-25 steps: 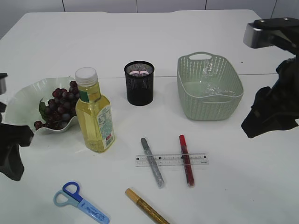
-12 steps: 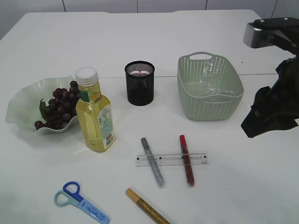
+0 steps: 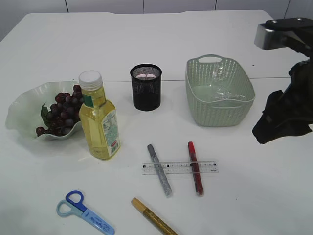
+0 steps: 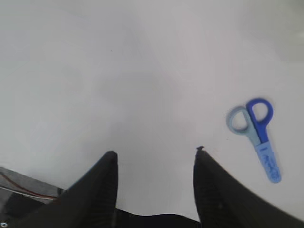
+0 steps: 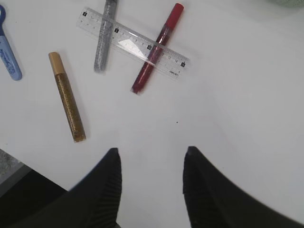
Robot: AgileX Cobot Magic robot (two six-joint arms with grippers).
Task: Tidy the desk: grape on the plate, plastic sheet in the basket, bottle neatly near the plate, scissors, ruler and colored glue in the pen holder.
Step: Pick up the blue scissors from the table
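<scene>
One change stood out against the second before: the dark bulk of the left arm, which had filled the lower-left edge of the exterior view beside the plate, was gone from that view; everything else lay as it had.

Taking the pen holder as landmark, the white surface spread all round it. The green basket sat to its right, with the clear plastic sheet lying crumpled inside. The pale green plate was well to its left, carrying the grape bunch. The bottle of yellow liquid stood upright between plate and holder, nearer the camera, just beside the plate; its label was too small to read.

In front of the holder lay the clear ruler, with a silver glue stick and a red glue stick crossing it. A gold glue stick lay nearer still, and the blue scissors front-left; writing on their sheath was illegible.

The right pincer hung spread and empty above bare surface. The left pincer was likewise spread, holding nothing.
</scene>
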